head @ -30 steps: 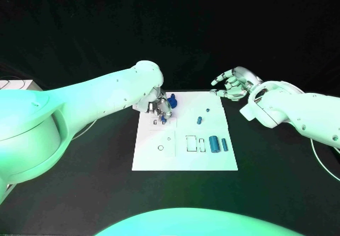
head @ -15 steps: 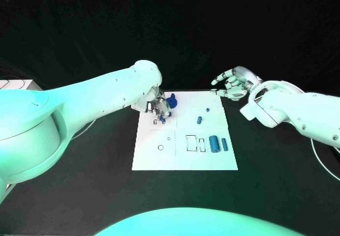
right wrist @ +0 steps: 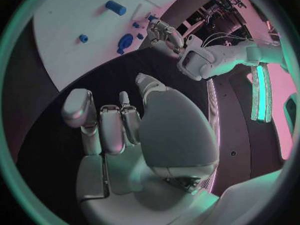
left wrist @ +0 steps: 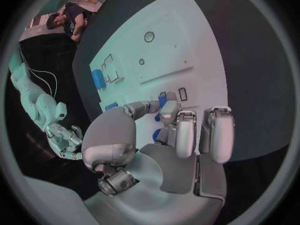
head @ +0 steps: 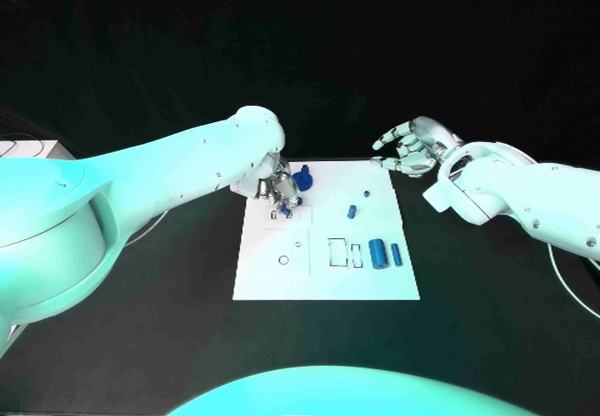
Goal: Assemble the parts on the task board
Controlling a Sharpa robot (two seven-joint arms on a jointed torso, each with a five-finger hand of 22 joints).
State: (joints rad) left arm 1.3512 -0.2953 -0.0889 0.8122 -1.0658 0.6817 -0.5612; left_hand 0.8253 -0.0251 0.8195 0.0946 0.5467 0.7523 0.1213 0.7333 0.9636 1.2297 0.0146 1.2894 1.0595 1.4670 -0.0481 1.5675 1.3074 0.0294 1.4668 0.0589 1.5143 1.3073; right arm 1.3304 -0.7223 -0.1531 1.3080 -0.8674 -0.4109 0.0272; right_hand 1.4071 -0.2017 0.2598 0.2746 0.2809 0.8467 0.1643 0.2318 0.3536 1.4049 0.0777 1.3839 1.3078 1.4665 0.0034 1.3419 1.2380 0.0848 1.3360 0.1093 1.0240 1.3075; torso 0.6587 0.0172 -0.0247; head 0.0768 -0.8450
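Left hand [head: 283, 190] hovered low over the far left corner of the white board [head: 257, 282], its fingers pinching a small blue peg [left wrist: 162, 100] close above the slots there, while the right hand [head: 413, 149] waited off the board's far right corner, fingers loosely curled around nothing. If the peg went down tilted, it could jam at the slot's edge or slip from the pinch, I judged. Board slots held little: two blue cylinders [head: 387, 255] lay at its near right, smaller blue pieces [head: 353, 211] sat mid-board, and a blue knob [head: 305, 180] stood just beside the left hand.
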